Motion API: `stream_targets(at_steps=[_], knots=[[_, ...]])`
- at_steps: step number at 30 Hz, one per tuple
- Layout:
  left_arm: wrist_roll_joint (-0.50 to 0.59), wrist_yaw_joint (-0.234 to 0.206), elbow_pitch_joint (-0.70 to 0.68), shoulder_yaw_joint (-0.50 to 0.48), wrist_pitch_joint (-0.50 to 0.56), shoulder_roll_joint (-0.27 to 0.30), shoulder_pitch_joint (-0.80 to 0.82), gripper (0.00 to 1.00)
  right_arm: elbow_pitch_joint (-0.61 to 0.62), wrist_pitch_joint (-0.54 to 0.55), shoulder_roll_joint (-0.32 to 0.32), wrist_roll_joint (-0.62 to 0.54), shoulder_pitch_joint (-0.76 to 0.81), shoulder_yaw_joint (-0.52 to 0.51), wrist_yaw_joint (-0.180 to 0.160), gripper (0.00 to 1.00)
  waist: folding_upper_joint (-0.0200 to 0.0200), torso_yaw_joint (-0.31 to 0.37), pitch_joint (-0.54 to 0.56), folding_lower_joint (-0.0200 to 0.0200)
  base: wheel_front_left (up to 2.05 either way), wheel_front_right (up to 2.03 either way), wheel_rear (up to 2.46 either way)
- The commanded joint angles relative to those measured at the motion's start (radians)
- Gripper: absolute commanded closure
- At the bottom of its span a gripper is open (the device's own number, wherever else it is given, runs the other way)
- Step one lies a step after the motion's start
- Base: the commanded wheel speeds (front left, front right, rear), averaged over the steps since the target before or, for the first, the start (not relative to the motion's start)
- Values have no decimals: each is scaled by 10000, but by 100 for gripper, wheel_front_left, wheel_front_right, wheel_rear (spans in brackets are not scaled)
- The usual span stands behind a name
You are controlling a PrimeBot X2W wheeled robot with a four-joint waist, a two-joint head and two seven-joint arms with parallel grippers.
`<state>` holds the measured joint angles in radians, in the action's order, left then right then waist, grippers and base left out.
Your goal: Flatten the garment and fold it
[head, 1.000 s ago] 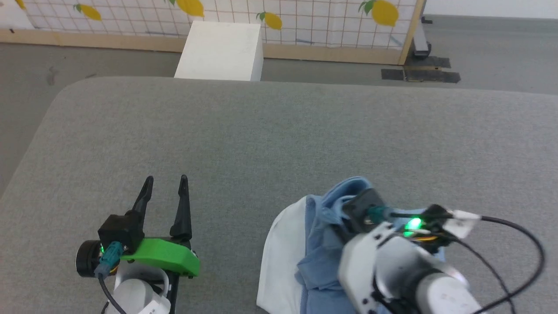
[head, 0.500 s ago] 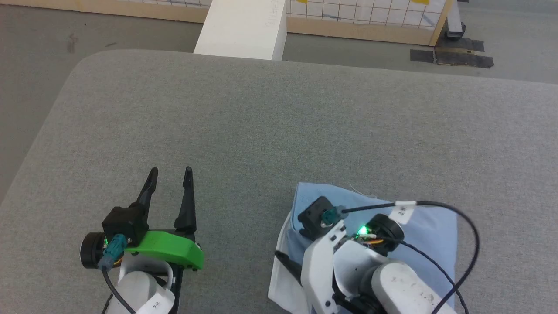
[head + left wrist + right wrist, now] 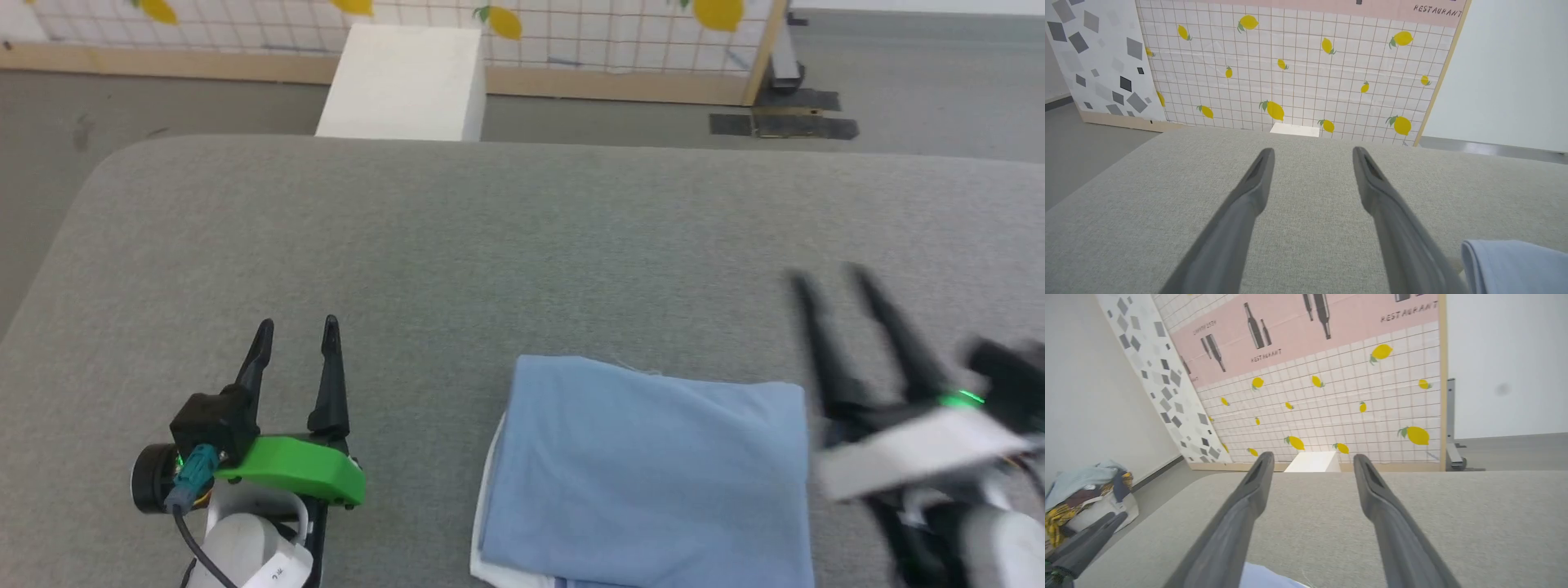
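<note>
The garment (image 3: 649, 469) lies folded and seems to need no hold. The left gripper (image 3: 297, 322) at its 9 o'clock and the right gripper (image 3: 824, 274) at 3 stand open, empty.

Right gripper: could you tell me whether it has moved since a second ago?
Yes: the right gripper was over the garment and now sits right of it, over bare table.

A big soft grey table (image 3: 490, 229) is here. A white box (image 3: 400, 82) sits on the floor behind it, by a board with yellow lemons (image 3: 1298, 73). A heap of clothes (image 3: 1081, 490) lies by the wall.
</note>
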<state>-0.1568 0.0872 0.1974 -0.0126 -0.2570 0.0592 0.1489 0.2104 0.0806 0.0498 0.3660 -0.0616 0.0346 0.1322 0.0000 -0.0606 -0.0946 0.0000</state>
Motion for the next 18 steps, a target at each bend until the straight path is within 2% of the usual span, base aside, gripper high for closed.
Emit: stream_targets(at_steps=[1,4,7,18], knots=[[77,8,-53,-32,-47,13,-89,0,-168,-342,7,20,333,-552,-15,0,0,240,87,0,0,0,0],[88,26,-85,-105,-47,43,-63,0,-714,-496,6,51,778,-1329,-15,0,0,387,38,0,0,0,0],[80,71,-66,-169,-47,71,-13,0,-1423,-70,6,235,1085,-1606,-15,0,0,486,4,0,0,0,0],[79,180,1,-161,-47,31,95,0,-3496,2857,5,1379,1196,-532,-15,0,0,397,-73,0,0,0,0]])
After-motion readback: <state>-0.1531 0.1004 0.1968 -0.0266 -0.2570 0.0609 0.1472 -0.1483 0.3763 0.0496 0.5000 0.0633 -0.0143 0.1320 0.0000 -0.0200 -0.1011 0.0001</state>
